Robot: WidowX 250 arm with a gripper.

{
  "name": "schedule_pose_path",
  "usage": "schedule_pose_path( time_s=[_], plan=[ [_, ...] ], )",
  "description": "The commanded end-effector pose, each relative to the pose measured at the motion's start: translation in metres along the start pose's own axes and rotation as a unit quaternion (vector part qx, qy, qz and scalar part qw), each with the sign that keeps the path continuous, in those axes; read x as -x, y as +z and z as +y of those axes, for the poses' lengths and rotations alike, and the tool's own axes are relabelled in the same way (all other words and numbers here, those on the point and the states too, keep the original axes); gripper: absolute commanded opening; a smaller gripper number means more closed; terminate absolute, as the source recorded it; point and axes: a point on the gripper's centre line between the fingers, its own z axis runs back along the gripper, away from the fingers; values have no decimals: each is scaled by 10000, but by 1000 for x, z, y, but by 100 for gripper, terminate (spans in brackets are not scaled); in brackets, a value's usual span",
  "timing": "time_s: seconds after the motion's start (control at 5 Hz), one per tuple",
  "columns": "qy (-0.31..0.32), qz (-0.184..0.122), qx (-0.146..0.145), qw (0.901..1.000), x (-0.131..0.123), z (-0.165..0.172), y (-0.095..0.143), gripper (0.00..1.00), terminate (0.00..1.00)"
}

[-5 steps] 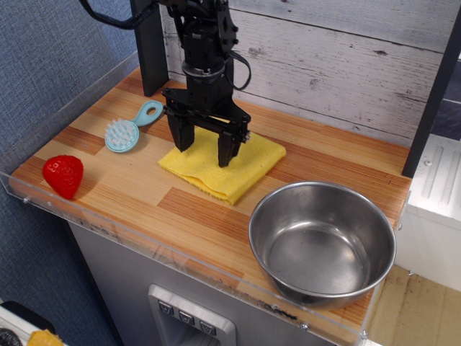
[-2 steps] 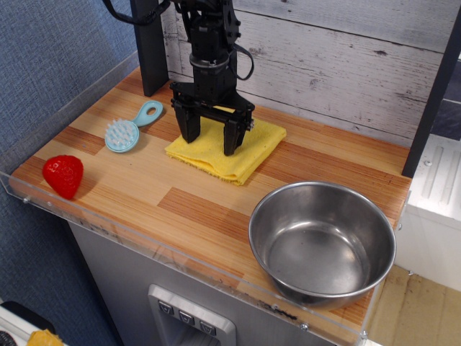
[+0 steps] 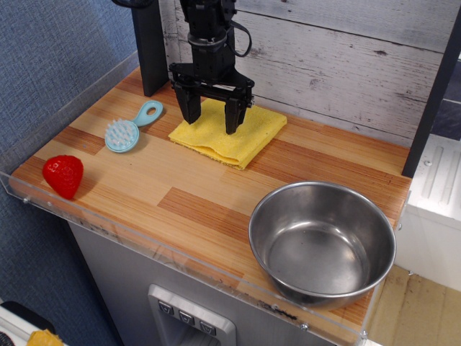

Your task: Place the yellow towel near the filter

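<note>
The yellow towel [image 3: 243,137] lies folded flat on the wooden counter near the back wall. The light-blue filter [image 3: 130,130] lies to its left, a short gap from the towel's left edge. My black gripper [image 3: 212,120] points straight down over the towel's left half. Its two fingers are spread wide, their tips at or just above the cloth. I cannot tell whether they touch it. Nothing is pinched between them.
A big steel bowl [image 3: 322,241] stands at the front right. A red strawberry [image 3: 63,175] sits at the front left corner. A black post [image 3: 150,45] rises behind the filter. A clear plastic rim [image 3: 144,249] edges the counter's front and left.
The gripper has moved toward the back wall, and the towel has shifted back with it. The fingers stay spread throughout.
</note>
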Motion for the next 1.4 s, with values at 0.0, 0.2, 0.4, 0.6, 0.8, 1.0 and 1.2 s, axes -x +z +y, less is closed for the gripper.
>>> schedule_pose_path(
  time_s=[0.0, 0.2, 0.4, 0.6, 0.8, 1.0, 1.2],
  plan=[
    [-15, -465, -48, 9989, -10, 1, 44, 100, 0],
    [-41, -755, -100, 9971, -16, -1, 72, 100, 0],
    [-70, -1010, -143, 9948, -22, -2, 100, 100, 0],
    [-121, -1089, -86, 9939, -23, -2, 115, 100, 0],
    [-174, -1095, -12, 9938, -22, -6, 125, 100, 0],
    [-195, -1087, 150, 9938, -14, -13, 139, 100, 0],
    [-222, -1123, 208, 9932, -1, -19, 148, 100, 0]
  ],
)
